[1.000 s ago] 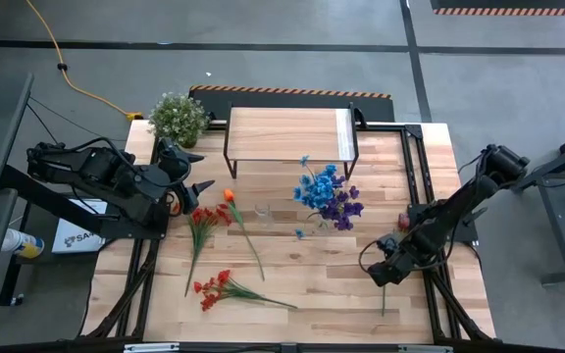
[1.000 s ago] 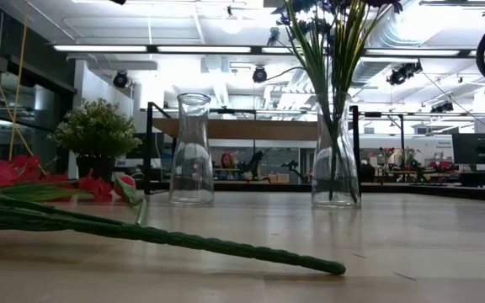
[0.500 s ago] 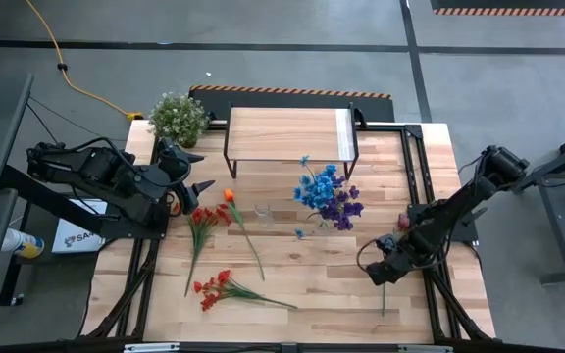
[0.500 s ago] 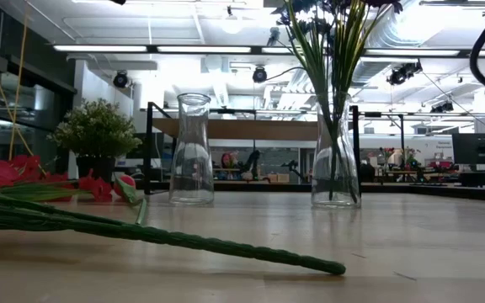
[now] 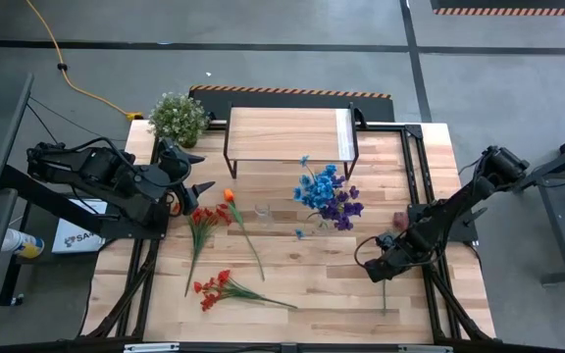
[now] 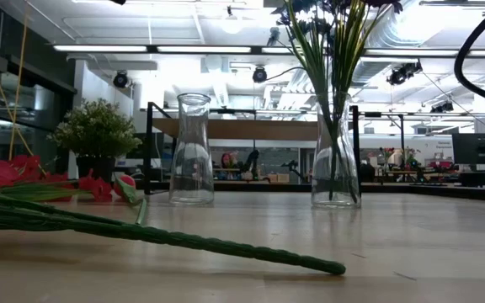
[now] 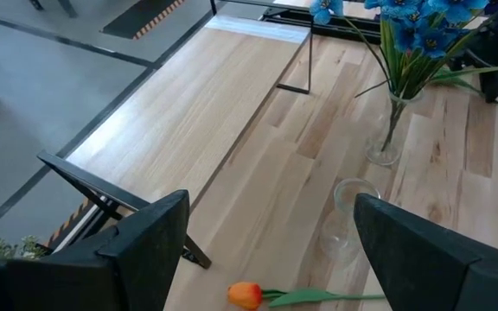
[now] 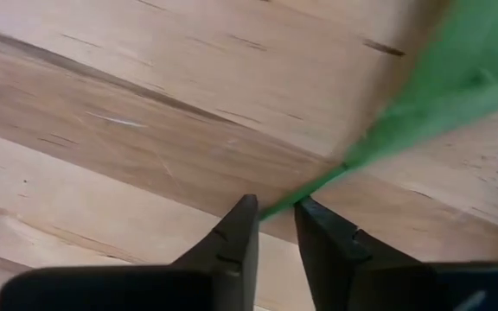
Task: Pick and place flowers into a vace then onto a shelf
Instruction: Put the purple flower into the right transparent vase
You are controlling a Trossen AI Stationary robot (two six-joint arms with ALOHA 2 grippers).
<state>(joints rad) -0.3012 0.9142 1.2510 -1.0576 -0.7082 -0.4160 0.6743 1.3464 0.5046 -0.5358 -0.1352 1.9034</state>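
A loose flower with a dark red bloom (image 5: 401, 222) and a thin green stem (image 5: 383, 299) lies flat on the table at the right. My right gripper (image 5: 375, 272) points down over it, closing on the stem (image 8: 353, 155). Other flowers lie flat at the left: red ones (image 5: 202, 222), an orange one (image 5: 230, 196) and a red spray (image 5: 214, 287). A glass vase (image 5: 324, 196) holds blue and purple flowers, and an empty vase (image 5: 263, 214) stands beside it. The shelf (image 5: 287, 134) stands at the far side. My left gripper (image 5: 200, 186) hovers open, off the table, at the left. My right gripper has the flower's thin green stem (image 8: 277, 207) between its two fingertips (image 8: 245, 212), coming from above and pointing steeply down. The fingers lie across the stem. The stem lies on the wooden tabletop, and its leafy part runs off past the fingers.
A bushy potted plant (image 5: 178, 117) stands at the far left corner. In the low view a long stem (image 6: 183, 239) lies in the foreground, with the empty vase (image 6: 192, 151) and the filled vase (image 6: 335, 156) behind it. Bare planks (image 5: 312, 284) lie along the near edge.
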